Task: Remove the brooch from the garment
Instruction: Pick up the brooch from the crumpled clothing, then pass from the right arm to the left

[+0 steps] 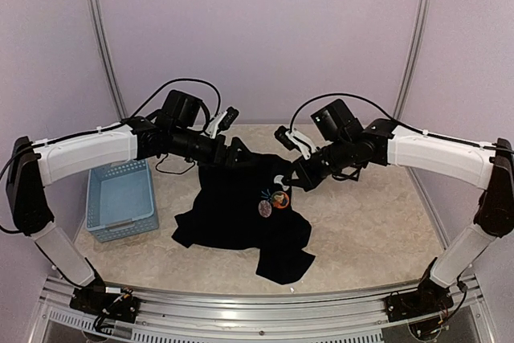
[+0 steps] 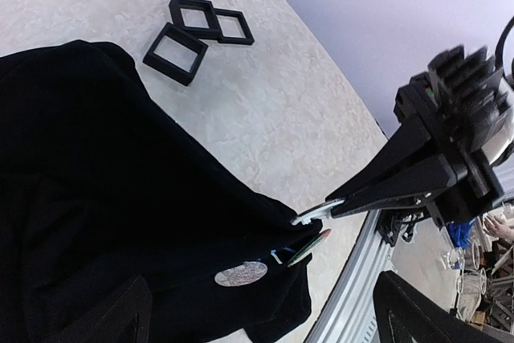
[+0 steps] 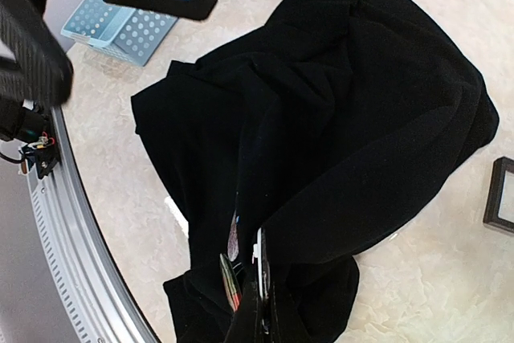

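Top external view first: the black garment [image 1: 233,222] lies crumpled mid-worktop [image 1: 369,230], with the light-blue basket [image 1: 120,198] at its 9 o'clock. Two brooches sit pinned toward its 2 o'clock side, a grey oval brooch [image 1: 265,207] and an orange round brooch [image 1: 280,198] right against it. My right pincer [image 1: 284,181] is just at 12 o'clock of the orange one, jaws pressed together on a third, white brooch beside the other two. On the right wrist view the white brooch is right at the closed fingertips [image 3: 255,311]. Whether they also catch the cloth, I cannot tell. My left pincer [image 1: 235,153] hangs at the garment's 12 o'clock edge, jaws spread wide, nothing between them. Left wrist view picks up three small black square frames [image 2: 197,30] on bare worktop beyond the cloth.
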Controlling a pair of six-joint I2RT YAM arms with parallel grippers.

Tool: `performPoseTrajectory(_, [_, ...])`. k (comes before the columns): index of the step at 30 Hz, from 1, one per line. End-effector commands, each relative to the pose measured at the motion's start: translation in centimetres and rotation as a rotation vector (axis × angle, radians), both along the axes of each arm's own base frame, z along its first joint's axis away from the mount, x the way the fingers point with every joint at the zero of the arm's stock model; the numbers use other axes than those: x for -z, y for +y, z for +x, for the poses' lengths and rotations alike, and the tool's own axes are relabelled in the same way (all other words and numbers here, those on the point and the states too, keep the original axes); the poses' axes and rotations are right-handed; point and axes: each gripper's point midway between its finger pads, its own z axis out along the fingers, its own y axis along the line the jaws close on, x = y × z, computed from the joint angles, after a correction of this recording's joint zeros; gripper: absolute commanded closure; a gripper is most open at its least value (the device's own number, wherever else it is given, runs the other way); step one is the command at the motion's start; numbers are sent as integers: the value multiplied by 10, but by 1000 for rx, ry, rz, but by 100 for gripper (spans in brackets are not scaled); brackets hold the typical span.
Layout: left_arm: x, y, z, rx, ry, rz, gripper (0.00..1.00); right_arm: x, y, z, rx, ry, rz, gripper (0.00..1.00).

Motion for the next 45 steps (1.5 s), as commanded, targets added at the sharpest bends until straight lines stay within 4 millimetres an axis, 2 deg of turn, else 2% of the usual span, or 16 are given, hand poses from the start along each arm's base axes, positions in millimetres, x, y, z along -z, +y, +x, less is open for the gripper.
performPoseTrajectory(1, [-10, 1, -27, 119, -16, -39, 7, 6, 3, -25, -104, 110, -105, 100])
performPoseTrajectory(5, [-16, -3, -35, 165, -1, -69, 11, -10, 23, -30, -169, 154, -53, 100])
performPoseTrajectory(7, [-13, -4, -39, 187, 28, -72, 17, -15, 31, -32, -199, 179, -24, 100])
performPoseTrajectory(12, [2, -6, -51, 236, 92, -58, 40, -19, 46, -40, -270, 241, 27, 100])
performPoseTrajectory(17, [12, -5, -55, 242, 115, -48, 49, -26, 52, -42, -301, 253, 64, 100])
performPoseTrajectory(25, [13, -14, -58, 277, 166, -111, 56, -39, 60, -43, -309, 256, 128, 100])
performPoseTrajectory(30, [11, -17, -59, 298, 178, -126, 62, -40, 62, -44, -316, 262, 144, 100])
performPoseTrajectory(41, [16, -19, -70, 345, 220, -134, 68, -41, 66, -49, -335, 293, 175, 100])
performPoseTrajectory(45, [17, -20, -73, 359, 229, -137, 74, -42, 68, -49, -337, 299, 188, 100])
